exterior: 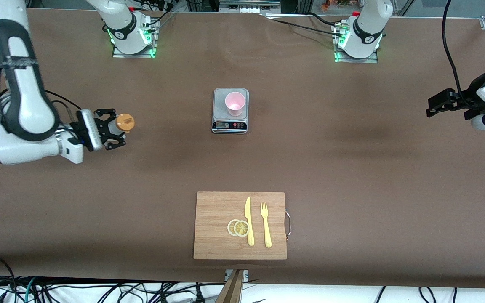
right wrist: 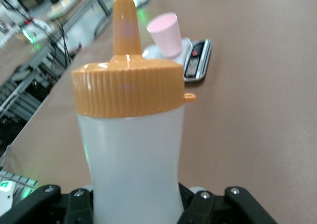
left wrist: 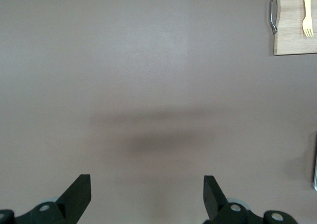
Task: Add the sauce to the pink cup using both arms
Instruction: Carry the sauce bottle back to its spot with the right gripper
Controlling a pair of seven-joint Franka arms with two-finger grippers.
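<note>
The pink cup (exterior: 235,103) stands upright on a small grey kitchen scale (exterior: 230,124) at mid-table; it also shows in the right wrist view as the cup (right wrist: 166,33). My right gripper (exterior: 115,128), toward the right arm's end of the table, is shut on the sauce bottle (right wrist: 132,159), a whitish bottle whose orange cap (exterior: 125,122) points toward the cup. The bottle's lower body sits squeezed between the jaws. My left gripper (exterior: 436,106) waits open over the left arm's end of the table, its black fingers (left wrist: 79,194) wide apart with only bare table between them.
A wooden cutting board (exterior: 217,210) lies near the front camera's edge with two lemon slices (exterior: 238,227), a yellow knife (exterior: 249,221) and a yellow fork (exterior: 265,224) on it. Its metal handle (exterior: 288,224) faces the left arm's end. Both arms reach in from the table's ends.
</note>
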